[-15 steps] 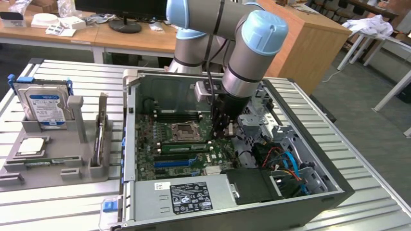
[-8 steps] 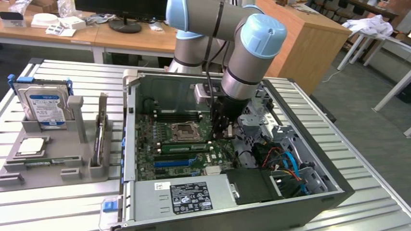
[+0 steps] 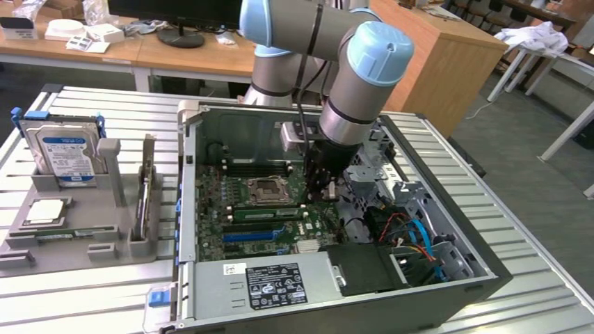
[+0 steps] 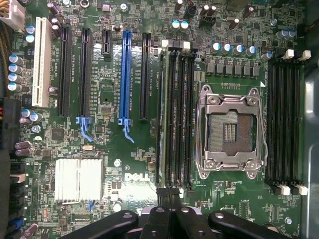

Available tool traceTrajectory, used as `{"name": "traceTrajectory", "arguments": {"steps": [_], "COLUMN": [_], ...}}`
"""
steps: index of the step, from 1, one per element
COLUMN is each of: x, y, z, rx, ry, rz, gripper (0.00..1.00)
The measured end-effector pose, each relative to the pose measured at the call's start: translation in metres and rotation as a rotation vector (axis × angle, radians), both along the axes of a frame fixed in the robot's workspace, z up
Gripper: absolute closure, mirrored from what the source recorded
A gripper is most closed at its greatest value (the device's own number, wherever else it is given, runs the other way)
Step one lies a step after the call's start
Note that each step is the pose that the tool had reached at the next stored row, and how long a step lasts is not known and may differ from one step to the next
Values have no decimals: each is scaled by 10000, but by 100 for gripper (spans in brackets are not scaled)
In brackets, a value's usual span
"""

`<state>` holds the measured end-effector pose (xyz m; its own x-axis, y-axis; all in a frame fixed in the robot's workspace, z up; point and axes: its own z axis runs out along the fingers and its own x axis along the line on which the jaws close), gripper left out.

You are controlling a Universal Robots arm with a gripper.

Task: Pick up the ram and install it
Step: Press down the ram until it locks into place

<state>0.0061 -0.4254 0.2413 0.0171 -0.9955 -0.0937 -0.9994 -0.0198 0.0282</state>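
Table [image 3: 83, 292]: ribbed metal top, under and all around the fingers.
Computer case [image 3: 483, 278]: side panel off, lying flat, walls ringing the fingers.
Arm [image 3: 357, 83]: reaching down into the case.
Motherboard [image 4: 129, 159]: green, directly beneath the fingers.
Processor socket [image 4: 230, 130]: empty, metal frame, ahead of the fingers and to one side of their line.
Ram [image 4: 160, 119]: long, thin green stick on edge in the outermost slot of the bank beside the socket, running straight away from the fingers, near end just at the tips; pale labels along it in the exterior view [image 3: 264, 213].
Gripper [image 4: 167, 196]: low over the board [image 3: 320, 193], at the near end of the slot bank.
Fingers [image 4: 158, 219]: pressed together, nothing held between them.
Step in hand: judged late in the install, stick already in its slot, tips seemingly pushing on or checking its near end.
Call of the step: probably a firm, straight push down, no sideways drag; end latches too unclear to judge.
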Motion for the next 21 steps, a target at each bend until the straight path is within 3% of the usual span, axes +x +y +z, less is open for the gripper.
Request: {"name": "traceTrajectory", "arguments": {"steps": [7,21], "x": [0,-1], "y": [-1,0], "z": [-59,-69], "rx": [-3,-3], "ry": [1,1], "rz": [0,-4], "gripper": [89,89]}}
